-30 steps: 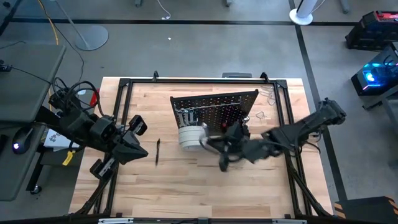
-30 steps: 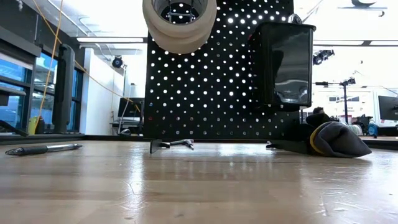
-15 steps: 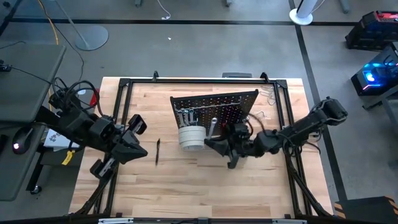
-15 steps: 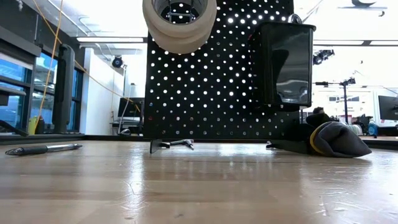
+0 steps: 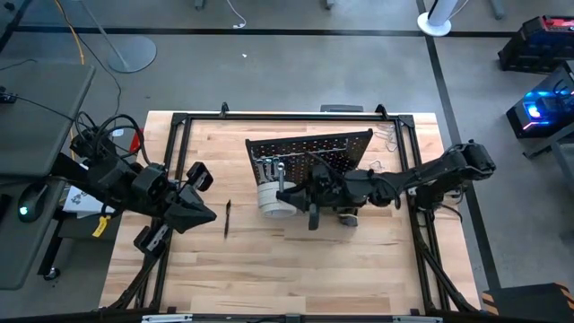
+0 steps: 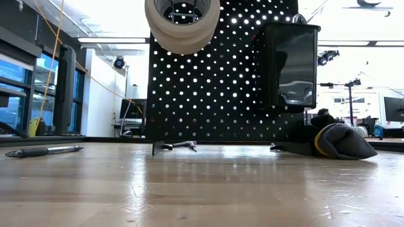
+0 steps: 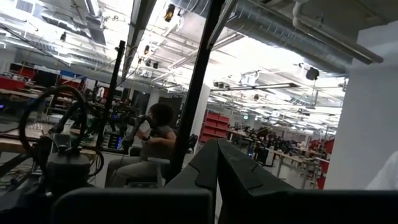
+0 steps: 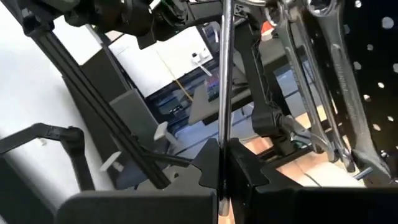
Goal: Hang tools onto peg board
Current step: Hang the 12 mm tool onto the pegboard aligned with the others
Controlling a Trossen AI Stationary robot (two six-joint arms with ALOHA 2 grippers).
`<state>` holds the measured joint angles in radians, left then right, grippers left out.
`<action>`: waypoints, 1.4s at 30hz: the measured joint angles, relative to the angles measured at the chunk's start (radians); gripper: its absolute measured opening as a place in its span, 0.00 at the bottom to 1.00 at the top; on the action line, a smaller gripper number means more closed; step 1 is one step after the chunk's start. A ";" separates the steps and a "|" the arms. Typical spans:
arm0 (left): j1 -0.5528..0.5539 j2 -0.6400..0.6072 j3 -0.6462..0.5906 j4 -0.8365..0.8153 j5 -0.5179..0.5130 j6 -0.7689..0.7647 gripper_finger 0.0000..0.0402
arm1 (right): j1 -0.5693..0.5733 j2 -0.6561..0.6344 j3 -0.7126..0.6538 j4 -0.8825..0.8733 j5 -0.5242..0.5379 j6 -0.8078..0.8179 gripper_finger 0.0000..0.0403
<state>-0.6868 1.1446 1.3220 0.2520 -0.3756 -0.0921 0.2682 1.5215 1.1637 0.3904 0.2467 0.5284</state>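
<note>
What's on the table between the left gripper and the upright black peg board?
In the high view, one slim dark pen lies on bare wood between the shut left gripper and the upright black peg board; nothing else is there.

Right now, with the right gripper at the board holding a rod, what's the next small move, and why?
Probably ease the right gripper toward the peg board. It is shut on the rod, which stands beside the hung wrenches and is not visibly seated yet.
</note>
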 joint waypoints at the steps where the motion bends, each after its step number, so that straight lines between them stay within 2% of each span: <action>1: 0.000 0.000 0.000 0.000 0.000 0.000 0.00 | -0.006 0.000 0.000 -0.007 -0.013 0.012 0.00; 18: 0.000 0.000 0.000 -0.002 -0.002 -0.001 0.00 | -0.029 0.000 0.000 -0.055 0.009 0.013 0.00; 32: 0.000 0.000 0.000 -0.015 -0.002 -0.007 0.00 | -0.033 -0.076 0.000 -0.187 0.033 0.029 0.00; 42: 0.000 0.000 0.000 -0.017 -0.002 -0.010 0.00 | -0.027 -0.069 0.000 -0.124 0.009 0.006 0.00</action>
<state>-0.6868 1.1442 1.3216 0.2351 -0.3779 -0.1018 0.2413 1.4521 1.1637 0.2669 0.2554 0.5342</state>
